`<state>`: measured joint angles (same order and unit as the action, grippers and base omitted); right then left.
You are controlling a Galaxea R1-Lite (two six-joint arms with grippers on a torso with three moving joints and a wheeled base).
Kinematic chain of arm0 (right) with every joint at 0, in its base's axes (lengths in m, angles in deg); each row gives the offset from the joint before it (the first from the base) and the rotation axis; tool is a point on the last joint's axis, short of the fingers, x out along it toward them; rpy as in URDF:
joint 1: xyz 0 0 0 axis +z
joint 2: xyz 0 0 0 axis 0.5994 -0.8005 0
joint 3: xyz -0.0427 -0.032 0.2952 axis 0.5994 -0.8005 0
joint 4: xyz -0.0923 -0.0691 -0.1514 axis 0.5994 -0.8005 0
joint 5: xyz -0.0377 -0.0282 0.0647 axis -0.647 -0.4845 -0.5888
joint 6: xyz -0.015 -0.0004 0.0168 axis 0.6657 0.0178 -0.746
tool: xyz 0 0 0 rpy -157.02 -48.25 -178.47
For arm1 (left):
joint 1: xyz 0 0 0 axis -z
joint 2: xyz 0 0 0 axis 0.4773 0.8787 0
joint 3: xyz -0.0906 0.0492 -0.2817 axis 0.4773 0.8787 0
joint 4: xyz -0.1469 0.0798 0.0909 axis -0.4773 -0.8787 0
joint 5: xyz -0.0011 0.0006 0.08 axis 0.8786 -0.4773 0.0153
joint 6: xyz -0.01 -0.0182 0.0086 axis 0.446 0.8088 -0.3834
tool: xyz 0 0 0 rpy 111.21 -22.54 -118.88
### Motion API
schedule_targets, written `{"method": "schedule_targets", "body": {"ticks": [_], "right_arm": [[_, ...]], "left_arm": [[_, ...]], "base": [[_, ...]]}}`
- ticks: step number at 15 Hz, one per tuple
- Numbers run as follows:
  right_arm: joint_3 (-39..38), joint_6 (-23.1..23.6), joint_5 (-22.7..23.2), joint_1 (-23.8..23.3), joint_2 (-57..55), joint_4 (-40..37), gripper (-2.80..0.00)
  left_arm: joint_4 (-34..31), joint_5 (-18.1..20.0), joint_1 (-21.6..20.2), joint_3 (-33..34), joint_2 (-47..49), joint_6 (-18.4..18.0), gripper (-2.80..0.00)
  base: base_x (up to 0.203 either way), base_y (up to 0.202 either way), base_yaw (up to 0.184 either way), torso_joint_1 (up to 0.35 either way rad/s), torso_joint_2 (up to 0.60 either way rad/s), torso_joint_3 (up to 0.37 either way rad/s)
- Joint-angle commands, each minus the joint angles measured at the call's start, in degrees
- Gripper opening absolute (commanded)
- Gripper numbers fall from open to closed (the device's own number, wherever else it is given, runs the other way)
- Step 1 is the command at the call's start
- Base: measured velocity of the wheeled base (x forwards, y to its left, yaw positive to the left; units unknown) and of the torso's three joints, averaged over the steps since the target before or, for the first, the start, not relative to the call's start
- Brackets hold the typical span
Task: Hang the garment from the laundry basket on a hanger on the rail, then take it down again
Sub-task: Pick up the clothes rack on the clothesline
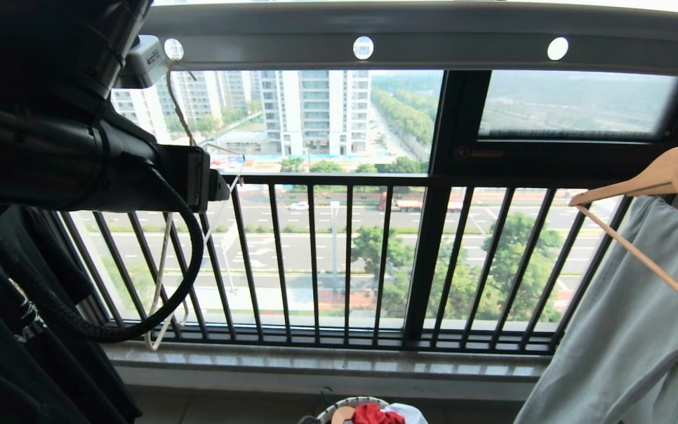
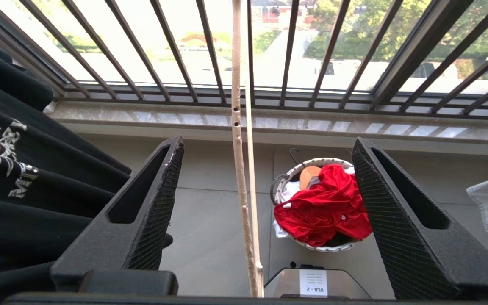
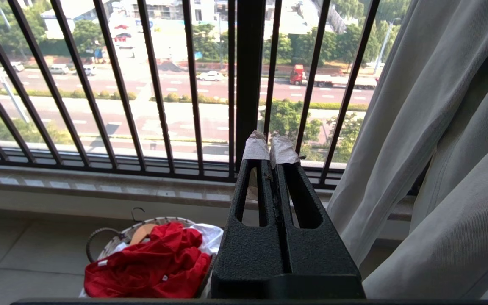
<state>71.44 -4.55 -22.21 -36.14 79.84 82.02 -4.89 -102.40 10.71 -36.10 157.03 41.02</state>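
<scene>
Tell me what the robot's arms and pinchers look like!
The left arm is chunky and black, with a thick braided black cable looping beneath. Both grippers have black, rough, wedge-shaped fingers with long slots. The right gripper has whitish tape on its tips.

Left arm raised high at left, left gripper (image 2: 265, 186) pointed forward and tilted partly down, fingers (image 2: 142, 203) spread wide, empty. Right gripper (image 3: 270, 154) level, fingers pressed together.
</scene>
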Motion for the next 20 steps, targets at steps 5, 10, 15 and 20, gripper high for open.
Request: {"method": "schedule_targets", "body": {"ticks": [5,10,15,20], "right_arm": [[0.0,0.0,0.0,0.0,-0.1,0.0,-2.8],[0.0,0.0,0.0,0.0,0.0,0.0,-2.8],[0.0,0.0,0.0,0.0,-0.1,0.0,-2.8],[0.0,0.0,0.0,0.0,-0.1,0.0,-2.8]], "left_arm": [[2.1,-2.4,-0.1,1.6,2.6,0.2,0.0],[2.5,-3.1,-0.6,2.2,3.2,0.3,0.0],[5.6,-3.2,-0.8,5.2,3.0,0.2,0.0],[7.9,-3.1,-1.1,5.8,3.6,0.2,0.0]], "base": [[0.0,0.0,0.0,0.0,0.0,0.0],[0.0,0.0,0.0,0.0,0.0,0.0],[0.0,0.0,0.0,0.0,0.0,0.0],[0.0,0.0,0.0,0.0,0.0,0.0]]}}
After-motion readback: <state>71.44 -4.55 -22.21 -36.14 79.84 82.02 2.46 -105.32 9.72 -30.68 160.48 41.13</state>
